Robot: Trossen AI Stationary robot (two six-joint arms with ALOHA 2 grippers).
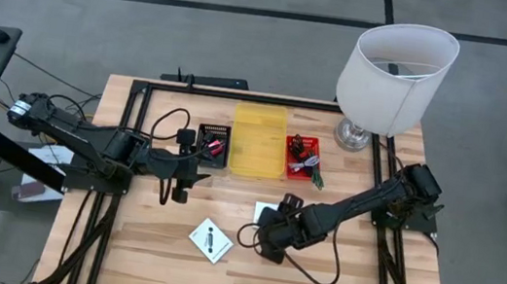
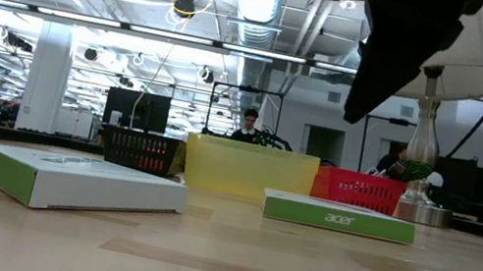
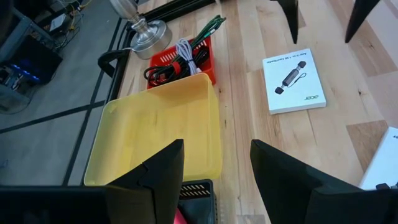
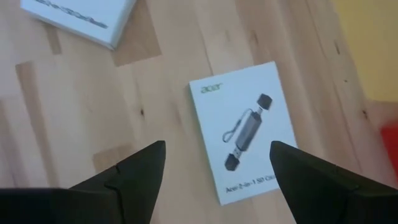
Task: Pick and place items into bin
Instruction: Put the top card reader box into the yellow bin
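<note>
Two white square cards lie flat on the wooden table: one [image 1: 211,242] near the front, the other [image 4: 245,140] partly under my right gripper [image 4: 217,168]. That gripper hangs open above the second card, pointing steeply down, and holds nothing. The yellow bin [image 1: 258,141] stands at the far middle. My left gripper [image 3: 214,168] hovers open and empty over the near side of a black basket [image 1: 212,144], left of the bin. A red basket [image 3: 180,59] to the right of the bin holds cords and a green stick [image 3: 208,28].
A white-shaded lamp [image 1: 396,68] stands at the far right corner, its metal base [image 3: 143,28] beside the red basket. A black frame [image 1: 240,96] runs round the table's edges. Bare wood lies in front of the near card.
</note>
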